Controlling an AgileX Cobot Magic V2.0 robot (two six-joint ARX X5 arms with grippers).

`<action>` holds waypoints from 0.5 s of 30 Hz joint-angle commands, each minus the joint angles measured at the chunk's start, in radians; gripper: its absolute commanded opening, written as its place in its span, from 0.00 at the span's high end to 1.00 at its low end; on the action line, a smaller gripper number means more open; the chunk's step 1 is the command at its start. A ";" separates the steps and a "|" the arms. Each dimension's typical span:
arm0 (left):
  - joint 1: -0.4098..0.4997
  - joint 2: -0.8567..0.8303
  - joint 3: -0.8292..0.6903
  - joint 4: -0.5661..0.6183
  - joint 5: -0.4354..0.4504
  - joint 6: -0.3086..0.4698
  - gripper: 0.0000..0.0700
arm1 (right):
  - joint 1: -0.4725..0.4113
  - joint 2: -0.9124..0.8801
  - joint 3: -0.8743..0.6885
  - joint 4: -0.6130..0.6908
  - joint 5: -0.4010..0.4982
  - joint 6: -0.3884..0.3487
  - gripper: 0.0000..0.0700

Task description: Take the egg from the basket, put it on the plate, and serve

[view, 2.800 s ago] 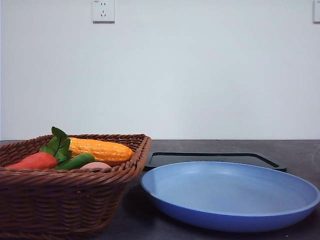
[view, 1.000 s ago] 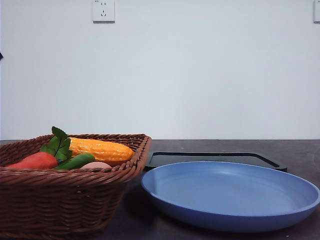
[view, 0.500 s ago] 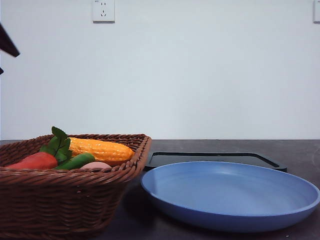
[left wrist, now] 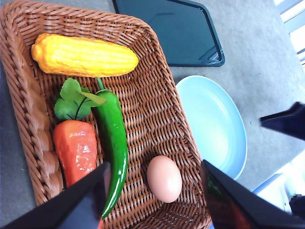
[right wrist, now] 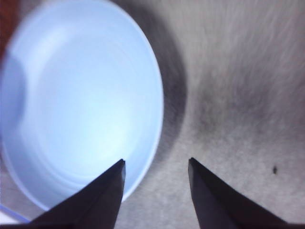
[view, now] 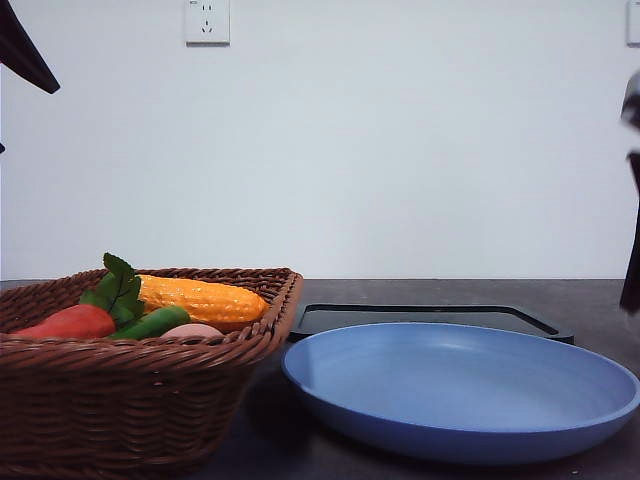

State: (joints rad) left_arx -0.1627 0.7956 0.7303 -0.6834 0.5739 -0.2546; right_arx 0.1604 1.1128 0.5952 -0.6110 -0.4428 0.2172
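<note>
While basket (left wrist: 162, 114) holds one egg (left wrist: 164, 178) | one plate (view: 460, 390) bare

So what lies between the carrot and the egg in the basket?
The green chili pepper. In the left wrist view it lies lengthwise on the basket floor, with the carrot on one side and the egg on the other, apart from it.

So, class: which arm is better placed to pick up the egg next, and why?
Left. Its open gripper hangs over the basket with the egg below its fingers, while the right gripper is over the plate's edge.
</note>
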 commanded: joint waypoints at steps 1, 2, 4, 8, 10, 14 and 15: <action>-0.003 0.008 0.015 0.011 0.002 -0.004 0.45 | 0.009 0.040 0.004 0.040 -0.002 0.011 0.61; -0.003 0.008 0.015 0.011 0.002 -0.004 0.45 | 0.012 0.060 0.004 0.058 -0.003 0.013 0.61; -0.003 0.008 0.015 0.010 0.002 -0.004 0.45 | 0.018 0.098 0.004 0.086 -0.009 0.017 0.64; -0.003 0.008 0.015 0.010 0.002 -0.004 0.45 | 0.022 0.166 0.004 0.121 -0.039 0.018 0.68; -0.003 0.008 0.015 0.010 0.002 -0.004 0.45 | 0.022 0.190 0.004 0.140 -0.057 0.018 0.69; -0.003 0.008 0.015 0.010 0.002 -0.004 0.45 | 0.022 0.227 0.004 0.177 -0.066 0.035 0.78; -0.003 0.008 0.015 0.010 0.002 -0.004 0.45 | 0.022 0.233 0.004 0.182 -0.066 0.037 0.82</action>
State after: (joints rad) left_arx -0.1627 0.7958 0.7303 -0.6834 0.5739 -0.2546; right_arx 0.1776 1.3299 0.5949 -0.4369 -0.5049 0.2398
